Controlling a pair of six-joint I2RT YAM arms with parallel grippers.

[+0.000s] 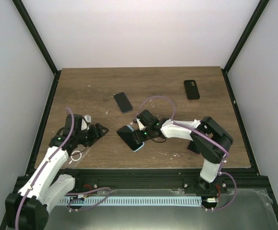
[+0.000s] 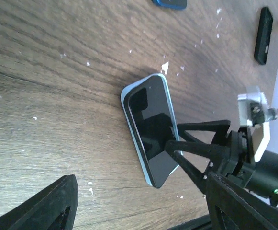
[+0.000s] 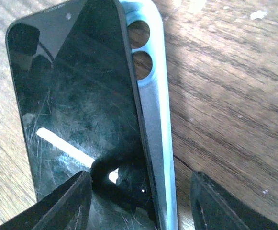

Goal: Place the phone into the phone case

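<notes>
My left pincer hangs well above the desk, wide open and empty, just left of the work. My right pincer is open too and grips nothing. One finger sits over the glass, and the other finger is out past the blue rim, above bare wood.

The phone lies face up on the light blue case, mid-desk, but skewed off it. The rim and two camera holes show bare along one long side, so it is not seated.

To do this step well, I judge I should nudge the phone sideways until it covers those holes. Then I should press down flat along that edge while the left pincer braces the case against sliding. Pushing on one corner alone would likely tip the phone up.

The lower end of the phone and case is cut off behind my fingers. I cannot tell whether the opposite long edge has perhaps caught under the rim.

Farther back lies a dark phone, and at the far right another dark slab. A dark thing under my right forearm is mostly hidden.
</notes>
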